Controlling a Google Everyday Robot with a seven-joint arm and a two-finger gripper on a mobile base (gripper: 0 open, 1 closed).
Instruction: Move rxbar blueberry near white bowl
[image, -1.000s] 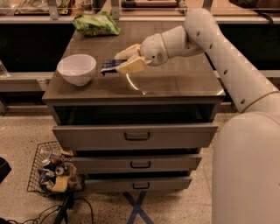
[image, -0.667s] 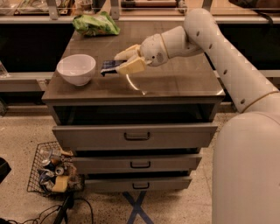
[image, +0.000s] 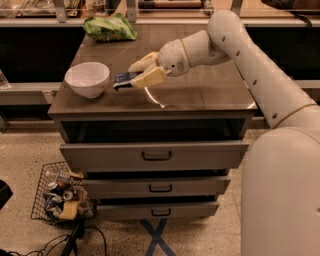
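The rxbar blueberry (image: 124, 79) is a small dark blue bar between the pale fingers of my gripper (image: 136, 75), just above the brown cabinet top (image: 200, 92). The bar points left toward the white bowl (image: 87, 78), which sits at the front left of the top, a short gap away. My gripper is opening around the bar, and my white arm reaches in from the right.
A green snack bag (image: 109, 27) lies at the back left of the top. Below are three drawers (image: 155, 155), the top one slightly pulled out. A wire basket of cans (image: 60, 197) and cables sit on the floor at left.
The gripper and the bar have barely shifted; the bowl and the bag have not moved.
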